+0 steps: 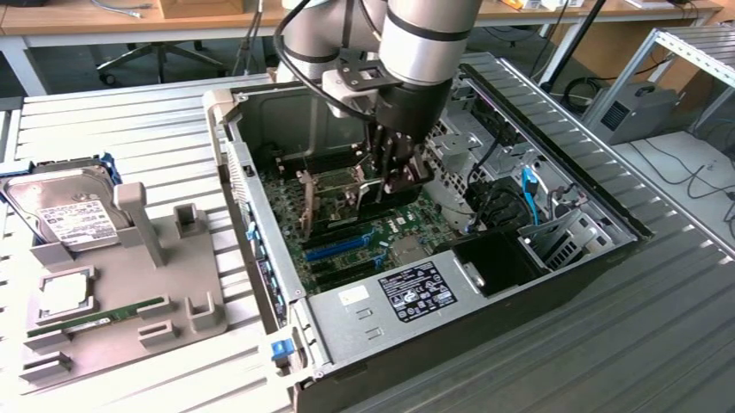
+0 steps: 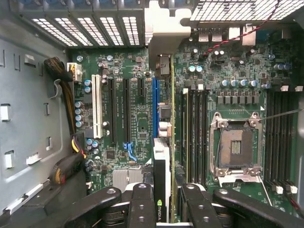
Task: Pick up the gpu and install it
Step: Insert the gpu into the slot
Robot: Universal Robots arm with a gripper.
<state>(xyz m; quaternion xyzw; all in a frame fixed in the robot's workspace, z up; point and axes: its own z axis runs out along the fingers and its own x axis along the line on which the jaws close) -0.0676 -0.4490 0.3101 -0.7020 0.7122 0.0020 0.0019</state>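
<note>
while the gpu (image 2: pixel 161 156) is clamped on edge by the tool (image 2: pixel 166 194), its long edge is run parallel to the blue slot (image 2: pixel 155 109), just beside it; whether it is seated cannot be told. black slots (image 2: pixel 126 109) are packed close to the blue slot on both sides, and the cpu socket (image 2: pixel 236 147) is set well apart from it.

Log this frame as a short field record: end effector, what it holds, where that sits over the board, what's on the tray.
end effector: end effector down inside the open computer case, shut on the graphics card
card pose: on edge, over the motherboard
alignment: runs right beside the blue slot; cannot tell if seated
tray: grey tray on the exterior view's left, outside the case
tray contents: hard drive, memory stick
</note>
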